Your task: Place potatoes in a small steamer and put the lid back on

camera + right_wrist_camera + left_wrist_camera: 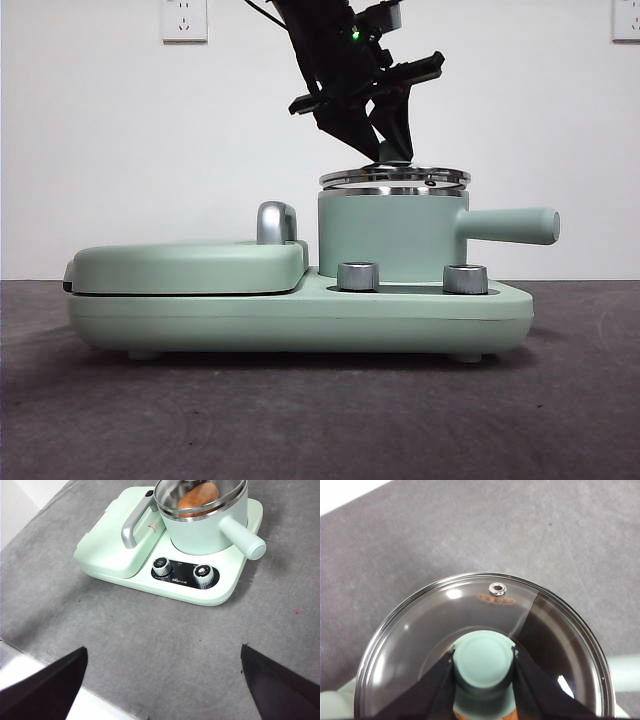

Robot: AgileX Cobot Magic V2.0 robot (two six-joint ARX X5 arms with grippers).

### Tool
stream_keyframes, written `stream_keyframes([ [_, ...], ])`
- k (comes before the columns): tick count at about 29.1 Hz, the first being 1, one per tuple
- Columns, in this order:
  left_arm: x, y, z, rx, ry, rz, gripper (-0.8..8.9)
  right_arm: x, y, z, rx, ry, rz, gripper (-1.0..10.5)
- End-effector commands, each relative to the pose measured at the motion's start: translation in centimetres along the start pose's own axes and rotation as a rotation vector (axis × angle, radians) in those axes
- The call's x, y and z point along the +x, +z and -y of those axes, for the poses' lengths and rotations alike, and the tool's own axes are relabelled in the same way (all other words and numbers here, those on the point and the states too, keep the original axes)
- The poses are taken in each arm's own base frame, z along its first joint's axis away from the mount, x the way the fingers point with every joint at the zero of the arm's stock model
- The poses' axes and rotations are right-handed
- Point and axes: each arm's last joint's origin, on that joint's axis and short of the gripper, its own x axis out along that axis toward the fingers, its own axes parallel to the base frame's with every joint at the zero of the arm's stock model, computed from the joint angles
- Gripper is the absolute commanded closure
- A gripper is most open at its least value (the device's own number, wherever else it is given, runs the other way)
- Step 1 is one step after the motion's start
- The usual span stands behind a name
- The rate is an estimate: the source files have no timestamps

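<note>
The small steamer [390, 235], a mint-green pot with a stubby side handle [510, 225], stands on the right half of the cooker base [300, 320]. My left gripper [385, 150] comes down from above and is shut on the lid's mint-green knob [483, 662]. The glass lid [394, 178] hangs just above the pot's steel rim; it does not rest on it. The orange-brown potato [197, 497] sits inside the steamer [200, 530] and shows through the glass lid [420, 630]. My right gripper [162, 649] hangs open, high over the table in front of the cooker.
On the base's left half lies the flat mint-green griddle cover [190, 265] with a chrome handle [277, 222]. Two steel dials [358, 276] [465, 279] stand at the front of the base. Grey table surface surrounds the cooker, with a white wall behind.
</note>
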Motion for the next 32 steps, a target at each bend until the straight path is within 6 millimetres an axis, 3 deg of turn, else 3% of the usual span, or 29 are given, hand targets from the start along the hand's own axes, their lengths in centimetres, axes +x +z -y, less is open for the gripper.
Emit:
stream_keyframes([
  [1,0.4,0.6,0.4,0.008,-0.004,0.023,7.97,-0.2,0.2,-0.1,0.003,0.011,0.016,4.6],
  [18,0.9,0.6,0.0,0.043,0.004,0.04,7.98,-0.2,0.2,-0.1,0.003,0.007,0.018,4.6],
  [32,1.9,-1.0,0.1,0.018,-0.003,-0.087,7.84,-0.2,0.2,-0.1,0.002,0.007,0.018,4.6],
])
